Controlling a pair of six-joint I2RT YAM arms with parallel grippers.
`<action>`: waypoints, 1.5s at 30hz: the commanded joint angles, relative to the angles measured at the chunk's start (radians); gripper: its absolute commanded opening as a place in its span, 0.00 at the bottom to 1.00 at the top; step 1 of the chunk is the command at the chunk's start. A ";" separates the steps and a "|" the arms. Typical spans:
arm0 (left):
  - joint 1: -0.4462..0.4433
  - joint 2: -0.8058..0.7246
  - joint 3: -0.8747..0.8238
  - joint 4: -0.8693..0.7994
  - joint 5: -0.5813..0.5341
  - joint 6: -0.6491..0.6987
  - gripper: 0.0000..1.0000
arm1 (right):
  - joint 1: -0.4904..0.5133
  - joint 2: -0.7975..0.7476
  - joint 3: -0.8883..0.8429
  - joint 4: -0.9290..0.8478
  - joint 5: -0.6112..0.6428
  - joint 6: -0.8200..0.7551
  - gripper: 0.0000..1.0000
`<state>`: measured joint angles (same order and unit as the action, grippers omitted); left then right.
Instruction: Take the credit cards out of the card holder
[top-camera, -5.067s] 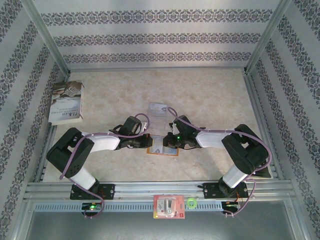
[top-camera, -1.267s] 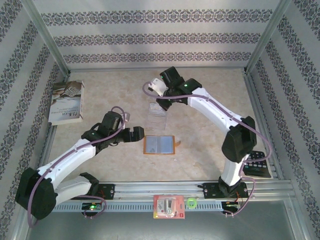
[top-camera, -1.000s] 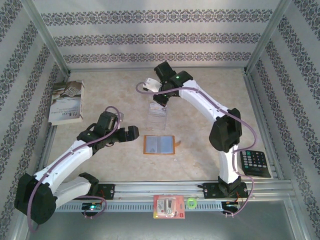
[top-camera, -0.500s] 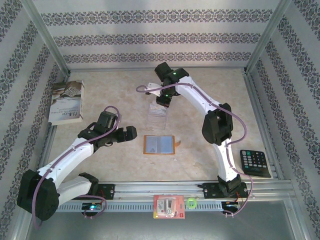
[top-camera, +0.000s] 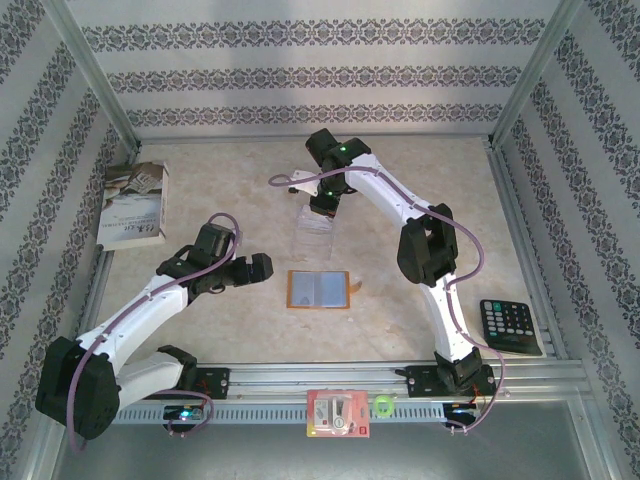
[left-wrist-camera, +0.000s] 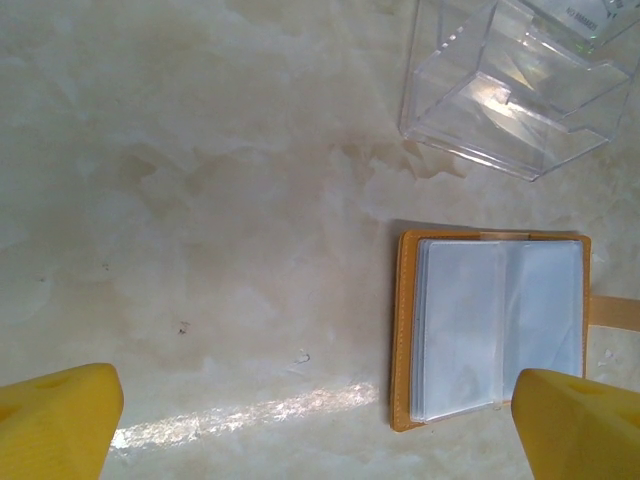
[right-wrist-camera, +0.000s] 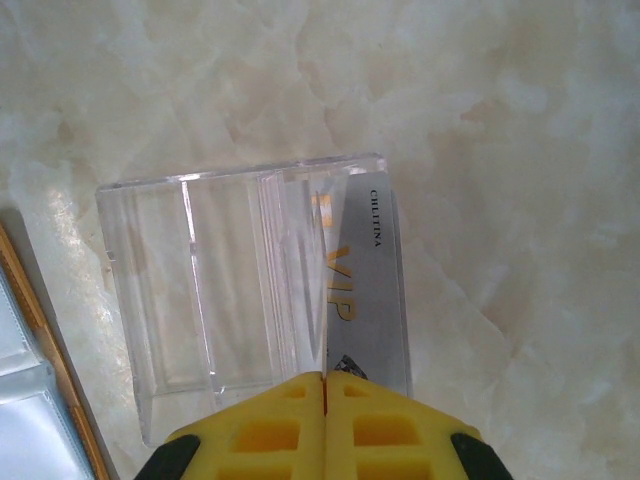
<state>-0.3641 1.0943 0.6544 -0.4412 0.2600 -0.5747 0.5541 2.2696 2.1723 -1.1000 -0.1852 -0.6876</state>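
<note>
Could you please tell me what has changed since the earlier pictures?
Both arms withdrew from the open orange-tan leather card holder: the left gripper pulled back leftward, fingers open; the right gripper reached the clear plastic tray, fingers shut, a pale VIP-lettered credit card at their tips. The holder and the white book stayed put.

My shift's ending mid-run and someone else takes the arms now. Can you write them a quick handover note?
Left pincer: open, hovering left of the wallet.
Right pincer: shut over the tray, at the card's near edge; grip unclear.
Wallet: lies open, nothing touching it.
Done: one card in the tray.
To do: clear the right arm, check the pockets for more cards; can't tell from here.
</note>
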 joint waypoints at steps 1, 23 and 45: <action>0.018 -0.007 -0.015 -0.007 0.011 0.015 1.00 | 0.013 0.019 0.029 -0.004 -0.001 -0.005 0.00; 0.028 -0.149 -0.140 0.193 0.024 -0.086 1.00 | 0.087 -0.445 -0.572 0.661 0.107 0.704 0.42; 0.039 -0.152 -0.268 0.294 0.039 -0.124 0.99 | 0.466 -0.470 -0.997 0.647 0.235 0.995 0.43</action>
<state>-0.3382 0.9485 0.3969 -0.1837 0.2871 -0.6903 1.0130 1.7660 1.1271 -0.4629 0.0036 0.2932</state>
